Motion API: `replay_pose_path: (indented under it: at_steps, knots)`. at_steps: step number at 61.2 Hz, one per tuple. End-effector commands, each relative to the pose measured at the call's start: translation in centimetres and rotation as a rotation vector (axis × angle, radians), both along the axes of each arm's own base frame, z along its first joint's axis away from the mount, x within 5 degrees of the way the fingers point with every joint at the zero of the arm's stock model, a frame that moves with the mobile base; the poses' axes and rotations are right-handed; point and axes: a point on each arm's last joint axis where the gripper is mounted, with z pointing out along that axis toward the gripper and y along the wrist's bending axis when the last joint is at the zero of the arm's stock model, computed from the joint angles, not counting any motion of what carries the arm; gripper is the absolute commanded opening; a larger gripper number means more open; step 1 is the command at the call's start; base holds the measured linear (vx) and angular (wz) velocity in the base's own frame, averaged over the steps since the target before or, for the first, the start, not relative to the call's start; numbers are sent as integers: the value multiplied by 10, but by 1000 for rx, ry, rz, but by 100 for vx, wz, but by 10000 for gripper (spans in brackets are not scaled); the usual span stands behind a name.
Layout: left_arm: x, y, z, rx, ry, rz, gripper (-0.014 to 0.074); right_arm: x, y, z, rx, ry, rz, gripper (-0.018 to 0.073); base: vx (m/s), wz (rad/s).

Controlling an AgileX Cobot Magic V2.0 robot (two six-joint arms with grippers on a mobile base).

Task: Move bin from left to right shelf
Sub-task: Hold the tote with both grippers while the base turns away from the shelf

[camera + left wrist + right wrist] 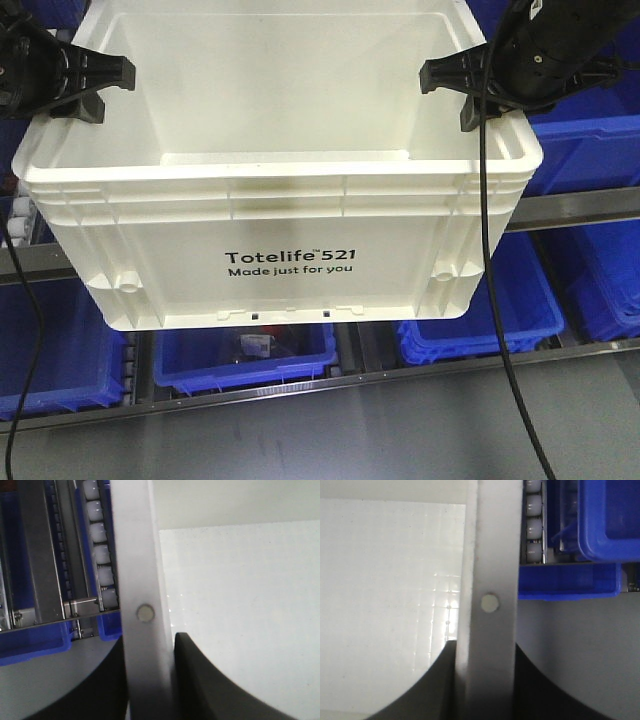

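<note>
The large white bin point(290, 200), printed "Totelife 521 Made just for you", hangs in the air in front of the shelf, held by both arms. My left gripper point(95, 85) is shut on the bin's left rim point(142, 580); its black fingers point(200, 680) sit either side of the rim wall. My right gripper point(455, 90) is shut on the bin's right rim point(490, 580), with one finger point(430, 685) inside the bin and one outside. The bin's inside is empty.
Blue plastic bins point(245, 355) fill the lower shelf behind and below the white bin, with more at right point(590, 150). A metal shelf rail point(570, 205) and roller tracks point(97, 535) run across. The grey floor point(400, 430) lies in front. Black cables point(490, 250) hang from both arms.
</note>
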Motion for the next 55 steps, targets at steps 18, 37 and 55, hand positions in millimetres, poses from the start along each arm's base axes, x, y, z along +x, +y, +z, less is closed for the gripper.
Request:
replay_pose_path:
  at_steps: [18,37,55]
  knots:
    - [-8,5,33,10,-182,-14,95,-5,-12,37,-27,-200,-9,10,-13,-19]
    - [-8,5,34,9,-183,-14,97,-5,-12,37,-27,-200,-9,10,-8,-23]
    - [-8,5,34,9,-183,-14,97,-5,-12,37,-28,-200,-9,10,-5,-22]
